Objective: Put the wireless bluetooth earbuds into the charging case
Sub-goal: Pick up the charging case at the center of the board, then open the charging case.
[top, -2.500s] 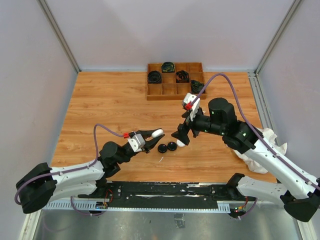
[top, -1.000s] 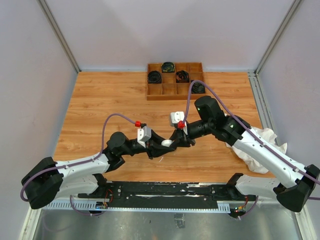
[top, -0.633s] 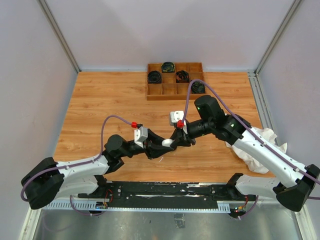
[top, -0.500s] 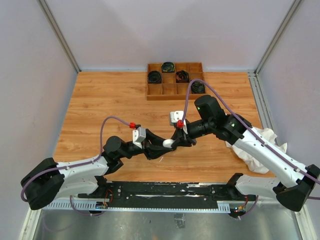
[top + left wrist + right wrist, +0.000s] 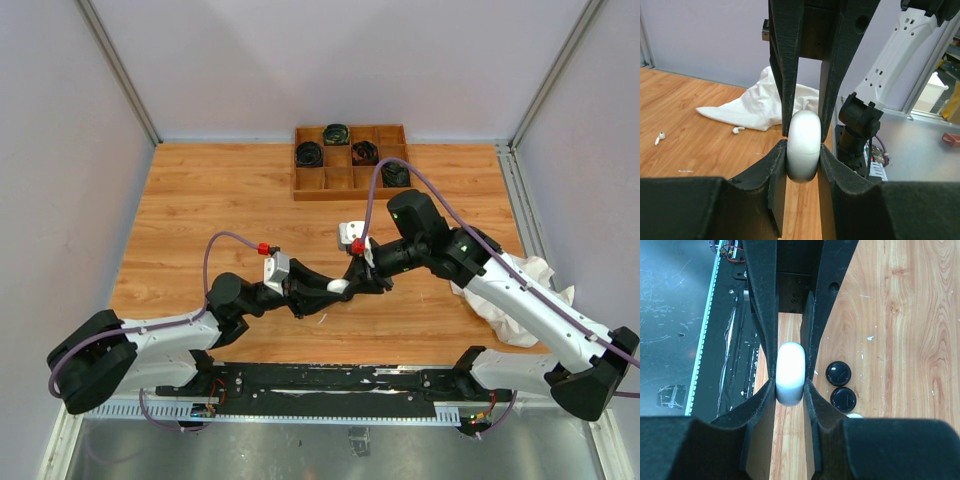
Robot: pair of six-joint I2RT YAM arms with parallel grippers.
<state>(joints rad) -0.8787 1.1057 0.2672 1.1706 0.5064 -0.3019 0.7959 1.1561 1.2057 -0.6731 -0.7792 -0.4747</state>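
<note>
A white, rounded charging case (image 5: 343, 286) hangs above the table's near middle, pinched from both ends. My left gripper (image 5: 334, 291) is shut on its one end (image 5: 803, 145). My right gripper (image 5: 353, 283) is shut on the other end (image 5: 790, 372). The case is closed, with a seam line showing. Two tiny white earbuds (image 5: 660, 136) (image 5: 738, 130) lie on the wood near the cloth. Two black round cases (image 5: 838, 373) (image 5: 843, 398) sit side by side on the table under the right gripper, with a white one (image 5: 855, 415) partly hidden beside them.
A wooden divided tray (image 5: 350, 187) with coiled black cables stands at the back. A crumpled white cloth (image 5: 525, 300) lies at the right table edge. The black rail (image 5: 330, 380) with the arm bases runs along the near edge.
Since the earliest frame both arms came together at the table's near middle, and both grippers now clamp the white case. Over the last second the left wrist shifted slightly left.
</note>
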